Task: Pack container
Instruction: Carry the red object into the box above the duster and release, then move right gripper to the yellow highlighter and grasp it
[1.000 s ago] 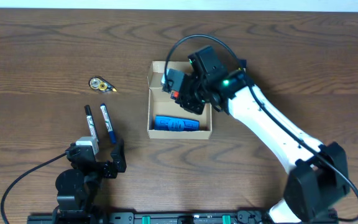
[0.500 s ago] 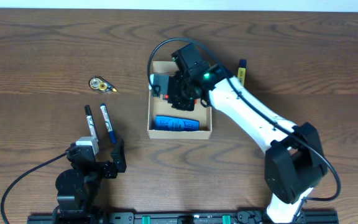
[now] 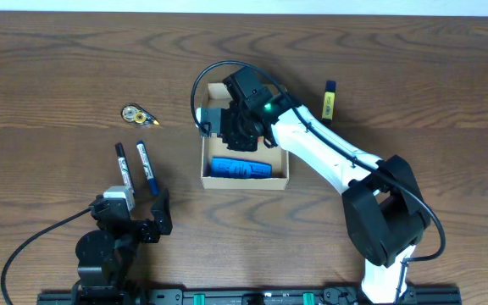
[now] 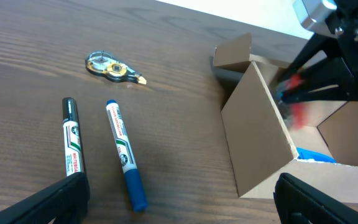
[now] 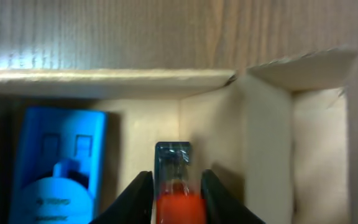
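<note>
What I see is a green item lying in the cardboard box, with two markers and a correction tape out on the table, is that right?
Not quite. The item lying in the cardboard box is blue, not green, as the overhead view shows. The black marker, the blue marker and the correction tape are out on the table, as you said.

Open tan cardboard container (image 3: 246, 183), mid-table.

Dark brown wood grain all across the table (image 3: 58, 68). Plain tan-brown on the container (image 3: 244, 183), with a bright blue pack (image 3: 241, 169) inside. Red and clear on the small piece (image 5: 177, 186). Yellow-and-black highlighter (image 3: 329, 100). White barrels with green print on the black-capped marker (image 3: 124, 169) and blue-capped marker (image 3: 147, 168). Gold and clear on the tape dispenser (image 3: 137, 114).
</note>
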Motion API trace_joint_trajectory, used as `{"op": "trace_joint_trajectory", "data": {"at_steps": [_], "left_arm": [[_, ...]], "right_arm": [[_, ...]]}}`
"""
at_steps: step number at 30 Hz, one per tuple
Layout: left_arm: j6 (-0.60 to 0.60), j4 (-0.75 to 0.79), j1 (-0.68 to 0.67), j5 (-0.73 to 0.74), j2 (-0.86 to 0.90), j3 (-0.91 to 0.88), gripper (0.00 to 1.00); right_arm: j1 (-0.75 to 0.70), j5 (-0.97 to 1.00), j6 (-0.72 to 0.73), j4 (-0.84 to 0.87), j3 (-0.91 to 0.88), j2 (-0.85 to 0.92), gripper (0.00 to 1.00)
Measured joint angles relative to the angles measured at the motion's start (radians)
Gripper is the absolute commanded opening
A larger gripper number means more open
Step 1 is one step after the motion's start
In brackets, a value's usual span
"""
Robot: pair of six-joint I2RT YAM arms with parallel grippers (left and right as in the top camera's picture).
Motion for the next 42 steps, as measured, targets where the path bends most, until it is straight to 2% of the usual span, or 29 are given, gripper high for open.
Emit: {"op": "trace_joint_trajectory", "data": {"at_steps": [3, 5, 10, 14, 20, 25, 29, 36, 42], "left_arm": [[0.000, 0.000, 0.000, 0.000, 0.000, 0.000, 0.95], [0.000, 0.000, 0.000, 0.000, 0.000, 0.000, 0.95], [0.000, 0.000, 0.000, 0.000, 0.000, 0.000, 0.95], [0.000, 0.000, 0.000, 0.000, 0.000, 0.000, 0.95], [0.000, 0.000, 0.000, 0.000, 0.000, 0.000, 0.95], [0.000, 0.000, 0.000, 0.000, 0.000, 0.000, 0.95], [0.000, 0.000, 0.000, 0.000, 0.000, 0.000, 0.96], [0.000, 0.000, 0.000, 0.000, 0.000, 0.000, 0.95], [0.000, 0.000, 0.000, 0.000, 0.000, 0.000, 0.95]], "right_arm": [[0.000, 0.003, -0.002, 0.009, 0.000, 0.000, 0.39], [0.000, 0.004, 0.000, 0.009, 0.000, 0.000, 0.54], [0.003, 0.007, 0.010, 0.006, 0.000, 0.000, 0.56], [0.005, 0.008, 0.072, -0.014, 0.000, -0.018, 0.56], [0.008, 0.013, 0.207, -0.070, 0.000, -0.205, 0.59], [-0.001, 0.063, 0.362, -0.168, 0.011, -0.418, 0.62], [-0.040, 0.152, 0.555, -0.293, 0.019, -0.517, 0.64], [-0.158, 0.277, 0.933, -0.490, 0.007, -0.523, 0.66], [-0.250, 0.360, 1.112, -0.462, -0.061, -0.496, 0.69]]}}
